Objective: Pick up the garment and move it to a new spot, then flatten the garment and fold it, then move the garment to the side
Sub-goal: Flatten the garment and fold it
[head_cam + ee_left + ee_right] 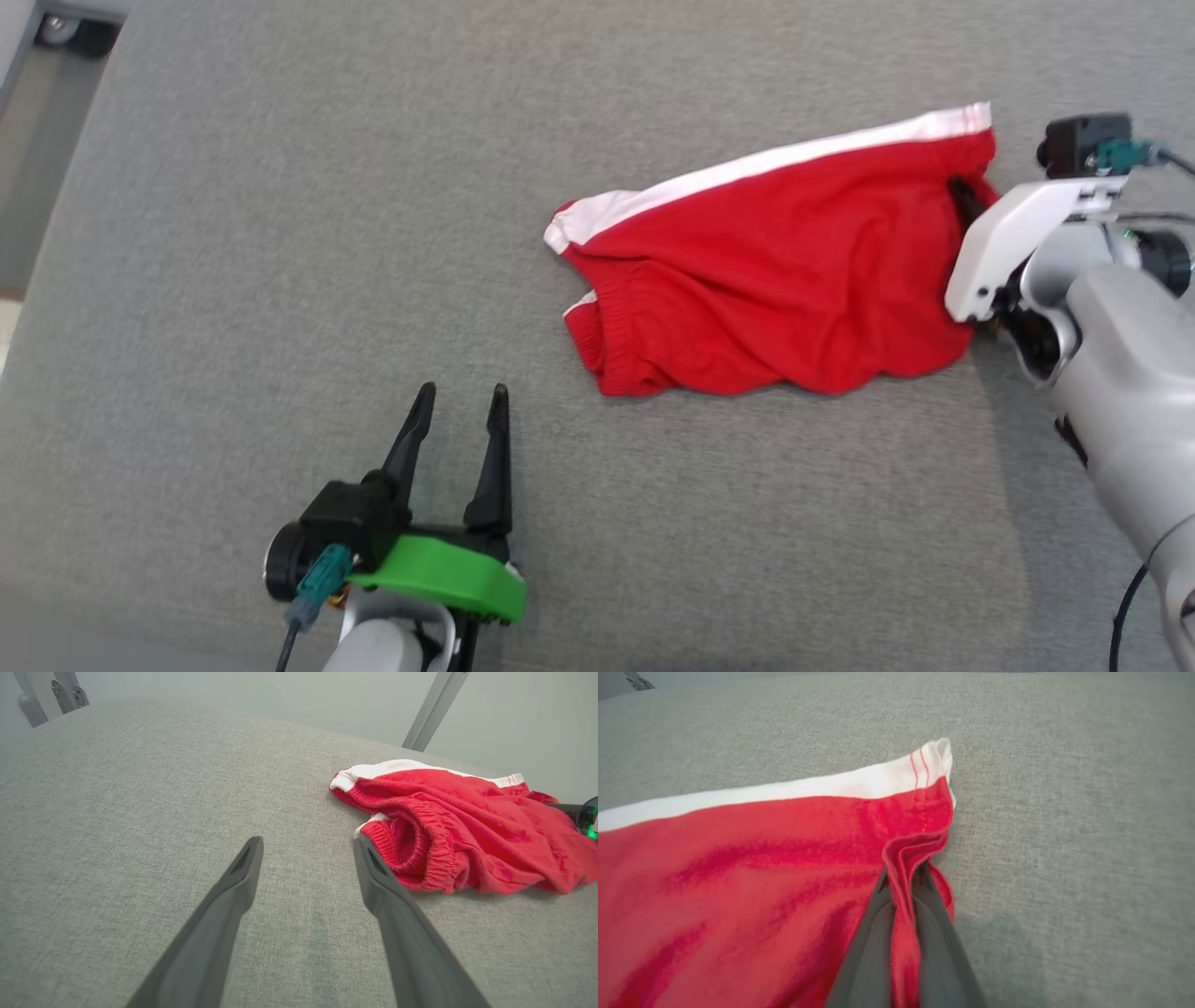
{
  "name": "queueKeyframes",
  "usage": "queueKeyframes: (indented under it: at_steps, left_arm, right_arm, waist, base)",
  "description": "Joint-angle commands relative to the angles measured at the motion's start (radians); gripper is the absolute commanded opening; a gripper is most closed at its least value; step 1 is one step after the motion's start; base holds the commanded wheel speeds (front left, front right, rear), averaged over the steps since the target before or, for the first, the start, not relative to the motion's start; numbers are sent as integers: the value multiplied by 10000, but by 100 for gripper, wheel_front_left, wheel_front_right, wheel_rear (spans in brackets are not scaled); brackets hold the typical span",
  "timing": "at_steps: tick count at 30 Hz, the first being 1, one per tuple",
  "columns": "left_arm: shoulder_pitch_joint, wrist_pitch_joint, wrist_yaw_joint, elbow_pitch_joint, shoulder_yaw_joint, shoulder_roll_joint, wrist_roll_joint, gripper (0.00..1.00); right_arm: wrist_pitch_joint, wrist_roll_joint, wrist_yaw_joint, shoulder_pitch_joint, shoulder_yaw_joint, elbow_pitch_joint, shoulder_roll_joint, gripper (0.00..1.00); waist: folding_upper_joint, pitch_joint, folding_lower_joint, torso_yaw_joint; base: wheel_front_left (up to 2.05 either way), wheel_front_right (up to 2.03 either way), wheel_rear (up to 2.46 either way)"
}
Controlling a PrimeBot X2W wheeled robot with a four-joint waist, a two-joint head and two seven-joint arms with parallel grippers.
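The garment [775,271], a pair of red shorts with a white band along the far edge, is lying rumpled on the grey fabric-covered worktop [280,233], right of centre. At its right end the right pincer [966,198] is pinching a bunched fold of red cloth just on the near side of the white corner. Its two dark fingers are pressing together with the fold squeezed between them. The left pincer [460,397] is sitting near and to the left, fingers standing wide apart and gripping nothing. It is pointing away over bare worktop, apart from the garment's elastic waistband.
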Motion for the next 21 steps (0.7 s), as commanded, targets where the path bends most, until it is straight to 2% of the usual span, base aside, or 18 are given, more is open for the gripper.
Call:
queueKeyframes:
  at_steps: [1,6,11,16,21]
  left_arm:
    - [307,-21,-10,56,153,142,115,100]
    - [969,-20,67,92,486,317,191,100]
    - [1429,-12,-1,37,494,448,256,100]
    - [1511,21,0,-11,344,461,274,100]
    - [1480,121,-96,-59,109,468,294,100]
  right_arm:
    - [1,117,-29,796,70,170,34,0]
    - [-320,595,-29,1614,172,-599,220,0]
    - [-374,1067,-26,2390,251,-1572,5,0]
    - [-592,1291,-25,2900,-82,-1791,-190,0]
    - [-1034,1249,-25,3050,-567,-1408,-236,0]
  waist:
    - [0,-936,0,-983]
    - [0,-1863,0,-2145]
    - [0,-2398,0,-2949]
    - [0,-2518,0,-3138]
    - [0,-2397,0,-2908]
  base:
    - [0,0,0]
    - [0,0,0]
    - [0,0,0]
    - [0,0,0]
    - [0,0,0]
